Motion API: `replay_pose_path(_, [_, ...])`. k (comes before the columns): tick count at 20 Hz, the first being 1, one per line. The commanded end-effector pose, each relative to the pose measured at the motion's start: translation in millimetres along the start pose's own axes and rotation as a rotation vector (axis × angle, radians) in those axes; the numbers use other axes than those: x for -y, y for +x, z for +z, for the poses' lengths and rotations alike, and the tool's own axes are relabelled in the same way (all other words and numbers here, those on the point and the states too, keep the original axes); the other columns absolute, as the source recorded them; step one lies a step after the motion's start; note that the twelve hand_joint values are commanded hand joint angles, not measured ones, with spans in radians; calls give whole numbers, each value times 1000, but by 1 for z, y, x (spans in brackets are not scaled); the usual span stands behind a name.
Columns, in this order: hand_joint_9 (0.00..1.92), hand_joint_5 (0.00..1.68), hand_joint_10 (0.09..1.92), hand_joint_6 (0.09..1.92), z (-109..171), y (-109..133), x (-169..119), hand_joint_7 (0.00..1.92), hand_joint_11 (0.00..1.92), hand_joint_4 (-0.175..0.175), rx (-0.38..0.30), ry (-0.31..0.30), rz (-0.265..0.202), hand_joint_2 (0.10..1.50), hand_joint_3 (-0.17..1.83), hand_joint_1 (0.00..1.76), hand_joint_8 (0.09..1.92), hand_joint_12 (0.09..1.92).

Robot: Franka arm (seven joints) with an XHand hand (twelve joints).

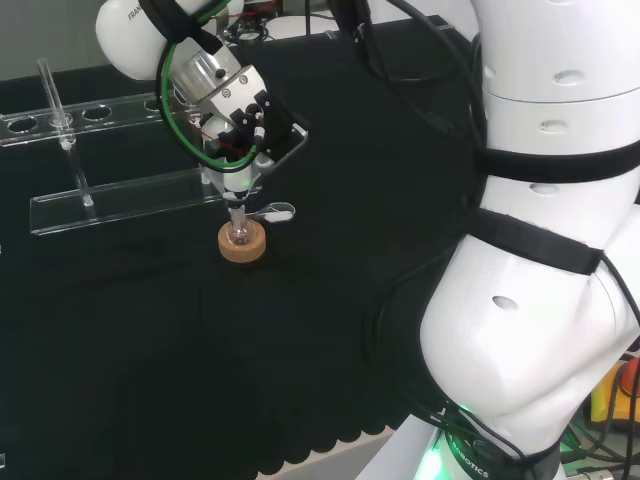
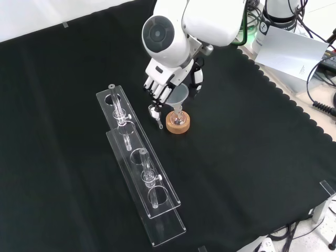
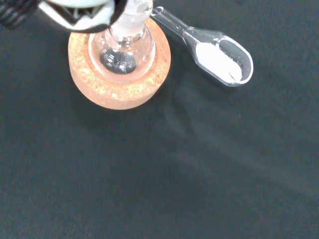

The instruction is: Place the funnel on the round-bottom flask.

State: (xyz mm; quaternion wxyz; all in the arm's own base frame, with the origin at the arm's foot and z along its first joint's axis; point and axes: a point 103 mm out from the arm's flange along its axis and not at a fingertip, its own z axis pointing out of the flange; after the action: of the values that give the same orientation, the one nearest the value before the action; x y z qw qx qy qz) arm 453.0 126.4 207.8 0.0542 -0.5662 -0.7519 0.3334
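Hand (image 2: 164,85) low over cork ring (image 2: 177,123), fingers around funnel (image 2: 178,98) above flask (image 3: 122,46).

The hand (image 2: 167,83) hangs low over the cloth, fingers (image 2: 155,90) pointing down.

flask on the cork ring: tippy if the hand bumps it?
Probably tippy: the flask has a round bottom and only sits in the cork ring. The funnel on its neck likely makes it top-heavy. Clear glass, so probably fragile and slippery.

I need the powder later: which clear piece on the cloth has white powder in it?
The small clear scoop lying beside the cork ring. Its bowl holds white powder; the flask on the ring shows none.
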Motion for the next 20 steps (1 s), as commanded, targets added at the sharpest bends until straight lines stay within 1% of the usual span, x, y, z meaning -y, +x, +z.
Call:
replay_pose_path(1, [438,293,701,101,-1,-1,3,147,226,-52,-1,13,10,613,639,811,737,1383])
replay_pose_path(6, [359,213,708,87,-9,-6,14,59,205,-52,-26,-30,9,605,613,780,707,1393])
replay_pose_path(9, [315,155,729,87,-14,-9,22,16,196,-51,-69,-51,4,601,574,733,698,1403])
replay_pose_path(11, [293,130,741,87,-18,-12,28,3,192,-51,-72,-78,6,602,546,707,676,1406])
replay_pose_path(12, [284,121,744,87,-20,-14,32,1,191,-50,-81,-95,-8,601,533,688,666,1407])
replay_pose_path(16, [258,101,766,87,-27,-24,44,0,186,-49,-87,-123,5,622,436,610,636,1413])
replay_pose_path(20, [254,91,769,87,-33,-30,55,0,184,-49,-90,-144,22,628,407,581,630,1413])
